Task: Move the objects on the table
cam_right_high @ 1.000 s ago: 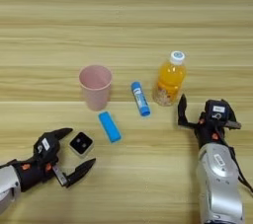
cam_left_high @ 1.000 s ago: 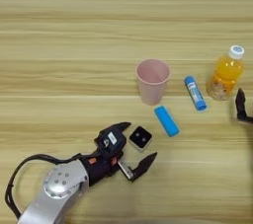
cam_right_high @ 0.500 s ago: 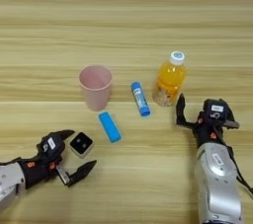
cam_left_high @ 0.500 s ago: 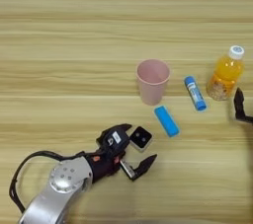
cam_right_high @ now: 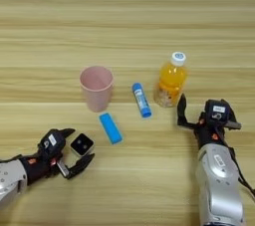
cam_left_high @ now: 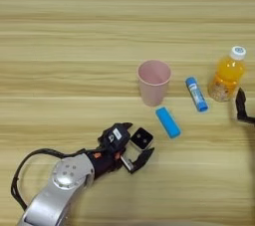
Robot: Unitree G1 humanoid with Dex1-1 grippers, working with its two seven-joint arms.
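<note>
Cube (cam_left_high: 142, 139), tiny, white w/ black top: sits on the table (cam_left_high: 64, 46) at front left, between the two black fingers of the left gripper (cam_left_high: 134, 143). Fingers spread either side of it; one finger (cam_left_high: 122, 127) just beyond the cube, the other (cam_left_high: 139, 159) on the near side. Jaws open, not yet clamped. Whether either finger touches the cube: cannot tell.

Handling, est.:
- Cube: looks light, rigid, flat-sided. Best hold is across two opposite side faces, low on the body. Small size means it may skid or tip if one finger lands first.
- Pink cup (cam_left_high: 154, 81): upright, open end up, behind the cube. Thin plastic, prob. light and easy to knock over; take by the wall or rim.
- Light-blue bar (cam_left_high: 168, 122): flat on the table, just right of the cube, apart from it. Low profile, so pinch across the narrow width.
- Blue tube (cam_left_high: 196, 93) w/ white label: lying flat, may roll.
- Orange drink bottle (cam_right_high: 171, 80): upright, prob. the heaviest item.

Arm pose:
- Left arm comes in from the lower-left corner, forearm low over the table, gripper pointing right toward the cube.
- Right gripper (cam_right_high: 203, 114) sits just right of and in front of the bottle, holding nothing, fingers apart; forearm runs to the bottom edge.
</note>
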